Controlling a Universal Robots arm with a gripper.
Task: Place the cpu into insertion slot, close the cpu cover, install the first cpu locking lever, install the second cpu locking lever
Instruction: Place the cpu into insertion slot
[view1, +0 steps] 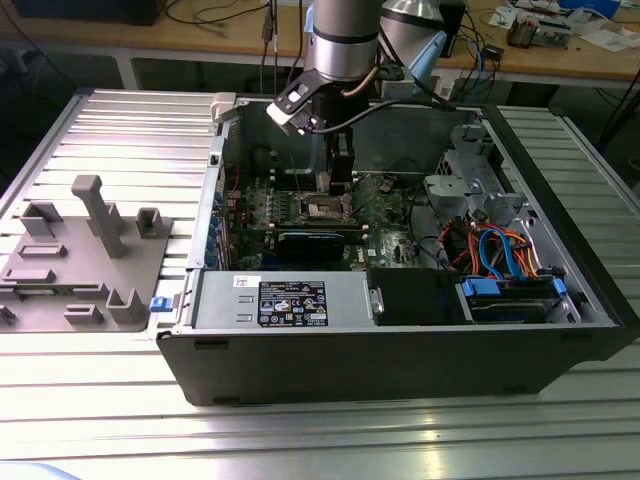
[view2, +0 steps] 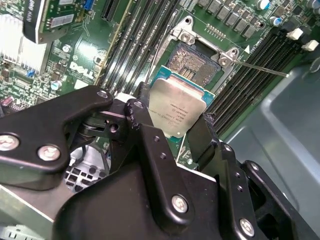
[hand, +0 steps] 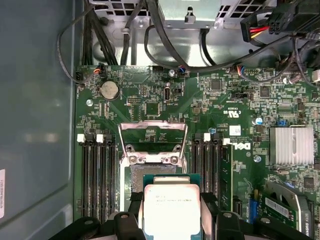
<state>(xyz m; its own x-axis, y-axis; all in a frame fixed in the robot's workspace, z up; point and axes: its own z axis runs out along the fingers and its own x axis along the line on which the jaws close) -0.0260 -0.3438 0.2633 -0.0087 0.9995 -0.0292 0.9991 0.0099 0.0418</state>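
The arm comes down almost vertically into an open black computer case that lies on its side on the ribbed metal worktop. Its gripper points down over the green motherboard.

In both wrist views the matte black, bolt-studded fingers pinch the cpu by two opposite edges. The cpu is a flat square with a dull silver lid on a green rim. It hangs just beside the insertion slot and is not seated in it (how high it hangs cannot be judged).

The second wrist view shows the slot's tan-gold pin field bare inside its black frame. A thin metal rod juts out from one corner.

The first wrist view looks straight down. There the cpu cover, a thin silver frame with a square window, stands swung open past the slot. A round coin battery, a finned heat sink and black cables lie around it.

The exterior view adds a grey moulded fixture plate with upright pegs. It sits near the worktop's edge on the exterior view's left, right beside the case.
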